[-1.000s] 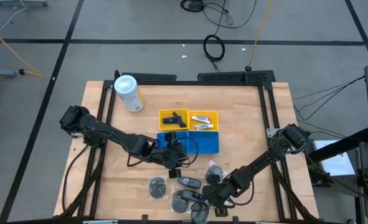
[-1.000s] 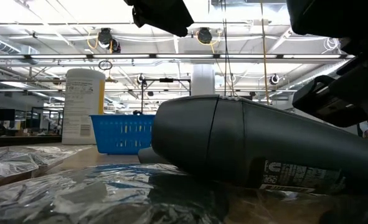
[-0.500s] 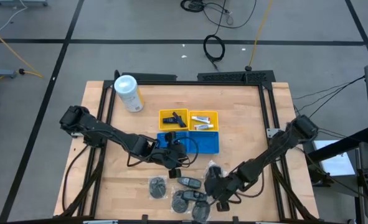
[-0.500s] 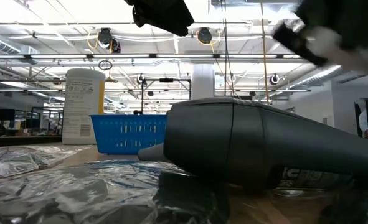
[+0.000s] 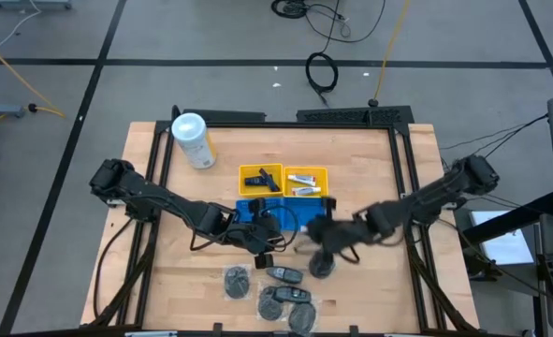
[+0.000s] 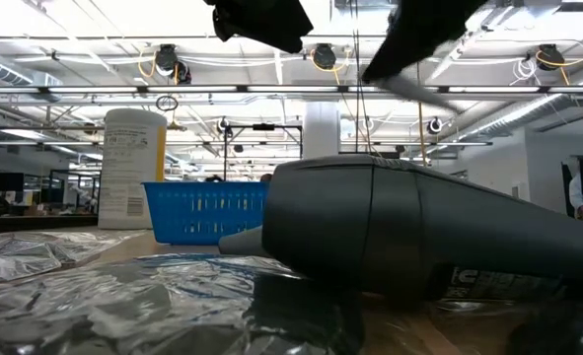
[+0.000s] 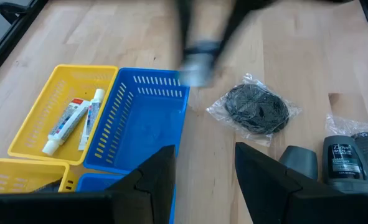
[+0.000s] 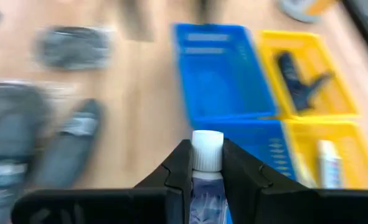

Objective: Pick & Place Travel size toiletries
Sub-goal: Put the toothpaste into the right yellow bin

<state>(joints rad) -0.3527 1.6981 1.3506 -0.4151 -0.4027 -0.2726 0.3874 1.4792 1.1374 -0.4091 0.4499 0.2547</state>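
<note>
From the high view, my right gripper (image 5: 325, 227) hangs over the wooden table (image 5: 370, 178) just beside the blue slotted plastic tray (image 5: 315, 217), nearer to it than the grey clear-wrapped round pieces (image 5: 237, 279) left at the near edge; my left gripper (image 5: 267, 245) waits at that tray's other near corner. The low view shows a big dark grey bottle (image 6: 409, 237) lying on its side and the tall white canister with a label (image 6: 130, 162) beyond it, with both arms dark overhead. In the left wrist view my left fingers (image 7: 155, 180) stand apart with nothing between them, above the blue tray's near wall, and two small white tubes (image 7: 71, 121) lie in the yellow slotted tray (image 7: 31, 124). In the right wrist view my right fingers (image 8: 174, 168) are clamped on a small white-capped tube (image 8: 207, 152), its long axis running forward between them, cap first; the yellow tray holding a tube sits ahead and off to one side, so I judge the drop needs a sideways shift.
</note>
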